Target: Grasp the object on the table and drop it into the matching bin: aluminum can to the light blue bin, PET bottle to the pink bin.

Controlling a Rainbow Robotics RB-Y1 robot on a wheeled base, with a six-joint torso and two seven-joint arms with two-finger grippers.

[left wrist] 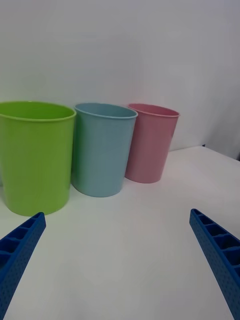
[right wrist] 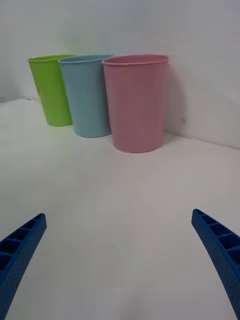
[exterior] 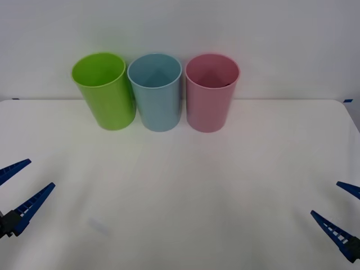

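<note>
Both the left claw [exterior: 18,190] and right claw [exterior: 337,209] hang wide open and empty over the white surface [exterior: 185,191], near its front corners, well short of the pink bin [exterior: 211,93] and the light blue bin [exterior: 156,93].

A lime green cup [exterior: 103,90] is seen standing upright at the far side of the white surface, at the left end of a row of three cups, open at the top. A plain white wall [exterior: 270,34] is seen rising behind the row. Two small blue marks [exterior: 348,100] are seen at the far corners of the surface, one at each side.
</note>
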